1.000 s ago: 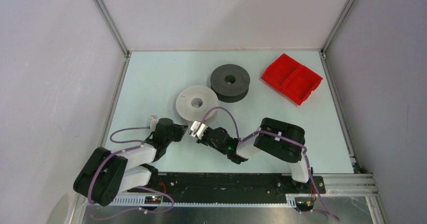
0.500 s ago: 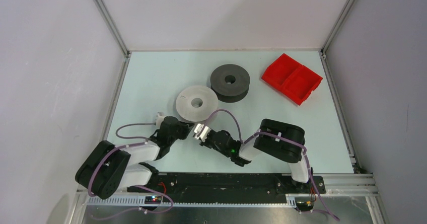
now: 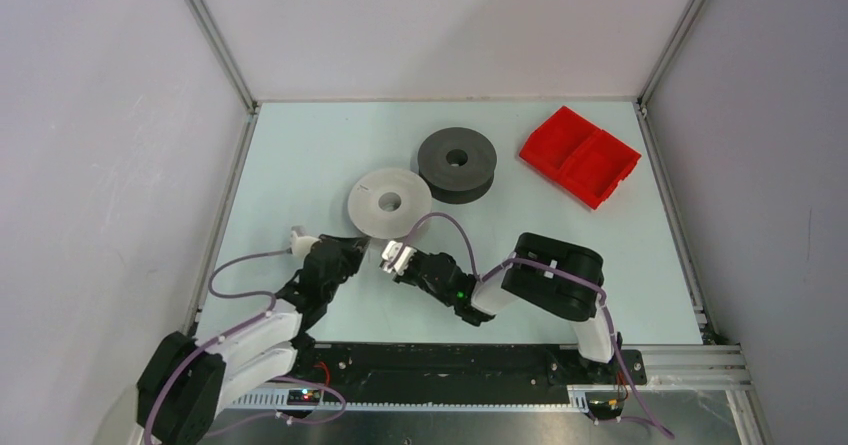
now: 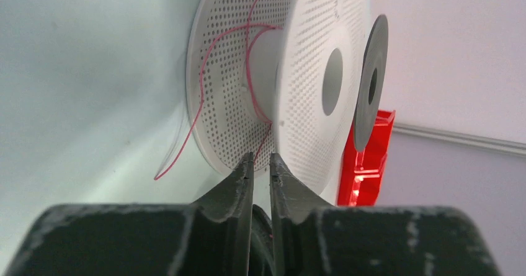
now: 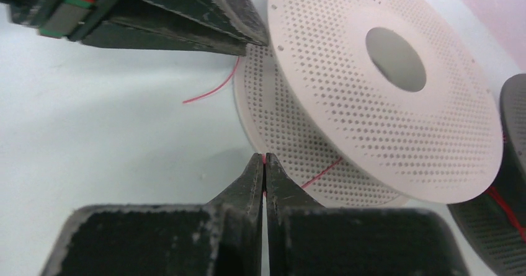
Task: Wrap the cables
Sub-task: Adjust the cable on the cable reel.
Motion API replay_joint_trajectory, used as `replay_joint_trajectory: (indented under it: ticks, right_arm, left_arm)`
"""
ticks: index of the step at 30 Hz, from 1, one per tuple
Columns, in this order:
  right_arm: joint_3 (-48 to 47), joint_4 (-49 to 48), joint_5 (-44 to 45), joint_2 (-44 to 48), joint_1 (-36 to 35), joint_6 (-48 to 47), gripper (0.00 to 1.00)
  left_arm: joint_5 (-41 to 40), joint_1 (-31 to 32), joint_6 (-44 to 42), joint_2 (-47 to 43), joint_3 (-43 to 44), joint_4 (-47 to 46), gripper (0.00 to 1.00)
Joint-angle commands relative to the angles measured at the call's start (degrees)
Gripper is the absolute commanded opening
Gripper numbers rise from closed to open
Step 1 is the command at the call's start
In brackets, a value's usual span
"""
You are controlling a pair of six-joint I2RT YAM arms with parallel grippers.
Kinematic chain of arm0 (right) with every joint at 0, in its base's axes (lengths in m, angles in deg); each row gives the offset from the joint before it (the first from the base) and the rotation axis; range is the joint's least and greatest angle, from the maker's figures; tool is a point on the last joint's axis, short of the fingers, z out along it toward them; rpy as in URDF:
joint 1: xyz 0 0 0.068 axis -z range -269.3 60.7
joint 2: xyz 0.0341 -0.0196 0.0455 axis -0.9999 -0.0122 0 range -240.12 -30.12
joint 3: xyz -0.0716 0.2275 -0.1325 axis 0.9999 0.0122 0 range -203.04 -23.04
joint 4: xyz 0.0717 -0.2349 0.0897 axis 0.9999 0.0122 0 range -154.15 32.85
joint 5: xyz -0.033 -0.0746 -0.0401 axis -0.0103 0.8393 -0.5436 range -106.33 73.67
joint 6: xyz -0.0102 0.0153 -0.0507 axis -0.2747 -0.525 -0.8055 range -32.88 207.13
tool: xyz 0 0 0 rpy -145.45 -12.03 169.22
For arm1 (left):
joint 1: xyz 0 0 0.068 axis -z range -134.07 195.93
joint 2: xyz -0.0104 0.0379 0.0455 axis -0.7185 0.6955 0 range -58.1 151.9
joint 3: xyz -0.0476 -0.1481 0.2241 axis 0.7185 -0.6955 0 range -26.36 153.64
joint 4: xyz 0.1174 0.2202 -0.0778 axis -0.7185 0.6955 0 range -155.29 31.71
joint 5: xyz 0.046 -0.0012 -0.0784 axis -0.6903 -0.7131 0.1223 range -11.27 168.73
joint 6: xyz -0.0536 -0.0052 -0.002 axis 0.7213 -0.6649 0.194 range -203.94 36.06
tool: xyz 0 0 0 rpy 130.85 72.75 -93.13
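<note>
From above, the pale blue-green desk [image 3: 290,155] sits in a booth of plain white walls [image 3: 450,25] edged with aluminium rails [image 3: 212,37]. A red plastic tray [image 3: 580,155] with two compartments lies at the far right, well apart from the rest. The dark grey spool [image 3: 457,163] and the white spool [image 3: 390,203] lie flat just beside each other near the middle. The left fingers [image 3: 362,255] and right fingers [image 3: 388,257] meet at the white spool's near rim, where a purple hose [image 3: 445,221] arches over the right arm. The cable is too thin to make out here. In the left wrist view the white spool's flanges are matte plastic pierced with rows of tiny holes around a smooth hub. The thread-thin red cable [image 4: 200,96] loops loosely between the flanges. One end trails onto the desk and another run drops toward the fingertips, which stand slightly parted with a narrow gap. The grey flange and the tray show behind. In the right wrist view the right fingers are pressed together, pinching the red cable at their tips beside the lower flange. The left fingers fill the upper left corner, with a free cable end curling out below them. Another red strand [image 5: 501,203] lies on the dark grey spool at the right edge.
</note>
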State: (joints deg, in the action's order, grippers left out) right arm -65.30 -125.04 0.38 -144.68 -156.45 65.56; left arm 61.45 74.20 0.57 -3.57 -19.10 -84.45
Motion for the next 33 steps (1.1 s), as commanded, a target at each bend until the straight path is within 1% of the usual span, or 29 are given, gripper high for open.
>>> replay_joint_trajectory:
  ticks: [1, 3, 4, 7, 9, 10, 11, 12, 13, 14, 15, 16, 17, 18, 19, 20, 21, 22, 25, 27, 29, 33]
  right_arm:
    - [-4.9, -2.0, -0.2, -2.9, 0.7, -3.3, 0.03]
    - [-6.8, -1.0, -0.5, -4.2, 0.7, -3.6, 0.05]
    - [-7.3, -0.8, -0.5, -4.4, 0.6, -3.4, 0.07]
    - [-7.2, 2.2, -1.0, -2.6, 0.5, -2.1, 0.12]
    - [-5.2, 3.8, -2.9, 0.3, 0.3, -0.6, 0.18]
    - [-3.3, 4.1, -3.7, 2.5, 0.1, 0.7, 0.23]
    - [-2.3, 4.3, -5.3, 3.7, 0.0, 1.3, 0.26]
    - [-0.4, 5.2, -6.2, 6.0, -0.1, 2.6, 0.31]
    - [0.5, 6.0, -8.3, 9.0, -0.1, 3.2, 0.33]
    - [2.0, 8.3, -9.8, 10.7, -0.2, 4.8, 0.37]
    - [2.7, 9.4, -12.7, 14.1, -0.1, 5.8, 0.39]
    - [4.4, 11.0, -14.2, 15.8, 0.1, 8.2, 0.42]
    - [5.4, 11.3, -17.3, 19.1, 1.1, 10.1, 0.42]
    - [7.7, 11.1, -21.6, 20.7, 1.9, 14.6, 0.41]
    - [8.8, 10.5, -23.7, 23.3, 4.0, 17.1, 0.39]
    - [10.9, 8.9, -27.1, 24.3, 5.1, 22.2, 0.37]
    - [11.7, 7.8, -28.3, 25.9, 7.2, 27.2, 0.35]
    - [13.2, 5.8, -30.1, 26.4, 8.1, 29.2, 0.34]
    - [14.6, 2.1, -32.8, 26.2, 12.7, 39.0, 0.31]
    - [16.1, -3.9, -33.2, 24.8, 15.5, 44.6, 0.3]
    - [16.0, -5.6, -33.2, 23.0, 18.0, 48.5, 0.29]
    - [15.8, -5.5, -33.3, 20.2, 22.5, 52.0, 0.28]
  left_arm:
    - [-8.9, -0.1, -3.1, -4.5, 0.6, 5.3, 0.22]
    - [-10.7, -0.4, -3.9, -6.1, 1.1, 7.6, 0.25]
    - [-11.6, -1.0, -4.4, -6.9, 1.4, 8.2, 0.26]
    - [-12.2, -2.9, -7.2, -8.6, 2.5, 11.2, 0.31]
    - [-12.1, -4.4, -8.5, -9.7, 2.9, 12.3, 0.32]
    - [-12.0, -5.4, -9.0, -10.4, 3.1, 12.9, 0.32]
    - [-12.1, -5.9, -10.1, -10.7, 3.5, 13.2, 0.33]
    - [-12.2, -6.7, -10.8, -11.2, 3.8, 13.9, 0.34]
    - [-12.1, -7.3, -12.6, -11.4, 4.6, 14.1, 0.35]
    - [-11.7, -8.6, -13.5, -11.4, 5.5, 14.6, 0.36]
    - [-11.3, -9.3, -15.7, -11.3, 6.7, 14.8, 0.38]
    - [-10.1, -11.0, -16.9, -10.7, 7.5, 15.2, 0.4]
    - [-8.6, -11.9, -18.7, -10.1, 9.3, 15.5, 0.41]
    - [-7.8, -13.6, -20.0, -9.6, 10.2, 16.1, 0.42]
    - [-6.1, -15.1, -20.5, -8.8, 11.6, 16.2, 0.42]
    - [-5.4, -15.6, -21.5, -8.4, 12.4, 16.4, 0.43]
    - [-4.2, -16.5, -22.0, -7.6, 13.9, 16.5, 0.43]
    - [-3.6, -16.8, -23.1, -7.2, 14.6, 16.7, 0.43]
    - [-0.9, -17.7, -25.4, -4.8, 17.8, 17.0, 0.44]
    - [1.7, -18.3, -26.1, -3.0, 19.0, 17.3, 0.45]
    - [5.0, -19.3, -26.5, -0.8, 20.0, 17.4, 0.45]
    - [8.8, -20.7, -27.6, 2.3, 21.2, 17.4, 0.44]
